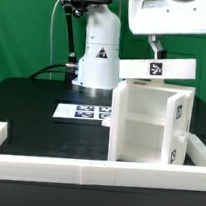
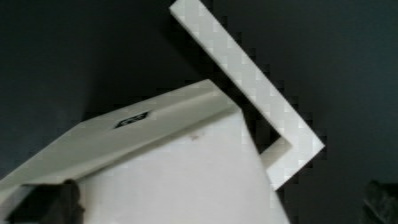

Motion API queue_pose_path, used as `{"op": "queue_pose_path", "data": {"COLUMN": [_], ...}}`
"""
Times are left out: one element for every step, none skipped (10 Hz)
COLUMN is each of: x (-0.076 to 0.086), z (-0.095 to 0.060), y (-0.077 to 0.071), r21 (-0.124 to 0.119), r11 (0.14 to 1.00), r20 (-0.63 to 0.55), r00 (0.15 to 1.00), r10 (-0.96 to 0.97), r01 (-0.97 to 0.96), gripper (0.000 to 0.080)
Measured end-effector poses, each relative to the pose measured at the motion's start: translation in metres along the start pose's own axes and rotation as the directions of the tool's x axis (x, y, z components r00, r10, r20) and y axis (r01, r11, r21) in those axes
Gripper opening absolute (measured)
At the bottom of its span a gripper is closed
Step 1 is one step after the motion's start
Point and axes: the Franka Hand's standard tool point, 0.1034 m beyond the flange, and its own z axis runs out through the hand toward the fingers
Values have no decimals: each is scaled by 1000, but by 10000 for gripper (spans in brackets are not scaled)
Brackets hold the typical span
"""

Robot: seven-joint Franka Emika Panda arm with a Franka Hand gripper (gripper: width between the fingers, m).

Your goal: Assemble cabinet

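On the black table (image 1: 30, 110), one cabinet (image 1: 144, 124); one marker board (image 1: 85, 113).

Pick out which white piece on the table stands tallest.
The cabinet, the open-fronted box with inner shelves at the exterior view's right. The frame rails and the marker board both lie low and flat on the table.

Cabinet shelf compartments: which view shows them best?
Exterior view. The cabinet stands upright there with its open side toward the camera, so the inner shelves show. The wrist view catches only a plain outer face of it, close up, with one small tag; no compartments are visible.
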Motion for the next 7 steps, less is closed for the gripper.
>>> {"op": "queue_pose_path", "data": {"x": [0,0,-2,-2,1,2,3], "z": [0,0,0,0,-2,-5,-8], "y": [0,0,-3,-3,-2,-4,-5], "r21": [0,0,-5,-8,-17,-40,-48], "r11": [998,993,964,942,835,761,696], "r20": [0,0,-5,-6,-7,-2,3], "r00": [998,993,964,942,836,762,697], "r10": [-60,-118,-264,-335,-549,-648,-717], "r01": [60,118,264,335,549,647,716], "gripper": [797,797,797,797,797,797,797]}}
